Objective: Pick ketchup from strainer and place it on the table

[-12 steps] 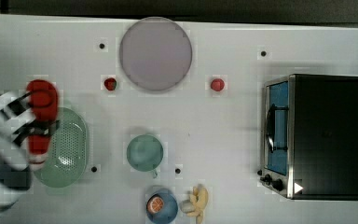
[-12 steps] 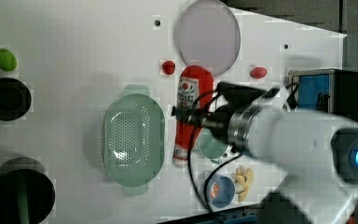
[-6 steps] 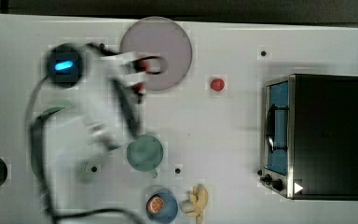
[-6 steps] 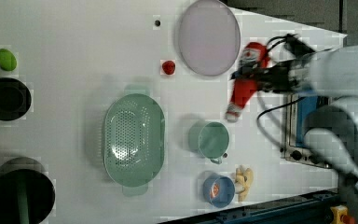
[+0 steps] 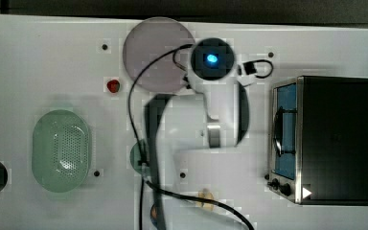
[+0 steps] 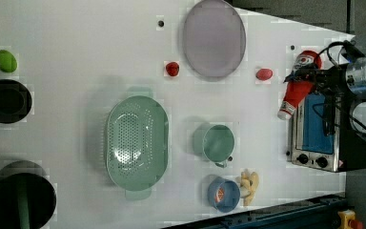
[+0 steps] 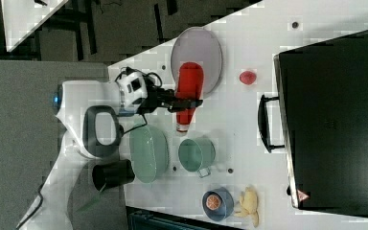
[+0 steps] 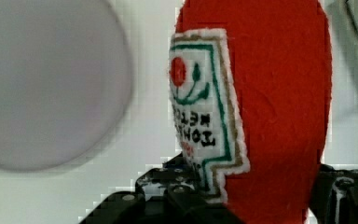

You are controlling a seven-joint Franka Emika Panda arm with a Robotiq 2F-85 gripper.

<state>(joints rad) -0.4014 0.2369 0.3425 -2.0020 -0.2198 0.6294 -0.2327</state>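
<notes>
The ketchup (image 6: 297, 88), a red bottle with a white cap, hangs in my gripper (image 6: 310, 76), which is shut on its body. In the left view it sits between a small red fruit and the oven's corner, cap pointing down the picture. The right view puts the ketchup (image 7: 188, 86) by the plate's edge, with the gripper (image 7: 188, 102) clamped across it. Its label shows in the wrist view, where the ketchup (image 8: 279, 93) stands between the black fingers (image 8: 168, 196). The pale green strainer (image 6: 136, 140) (image 5: 61, 151) (image 7: 148, 153) lies empty on the white table (image 6: 76, 47). In the top view my arm covers the bottle.
A grey-lilac plate (image 6: 213, 38) lies at the table's far edge. A black toaster oven (image 6: 319, 138) stands near the gripper. A teal cup (image 6: 217, 142), a blue bowl (image 6: 223, 194) and two small red fruits (image 6: 172, 68) (image 6: 264, 74) sit around. Black pots (image 6: 7, 101) line the left view's left.
My arm has carried the ketchup from beside the strainer across the table, past the plate, to the oven side. The strainer stays where it was.
</notes>
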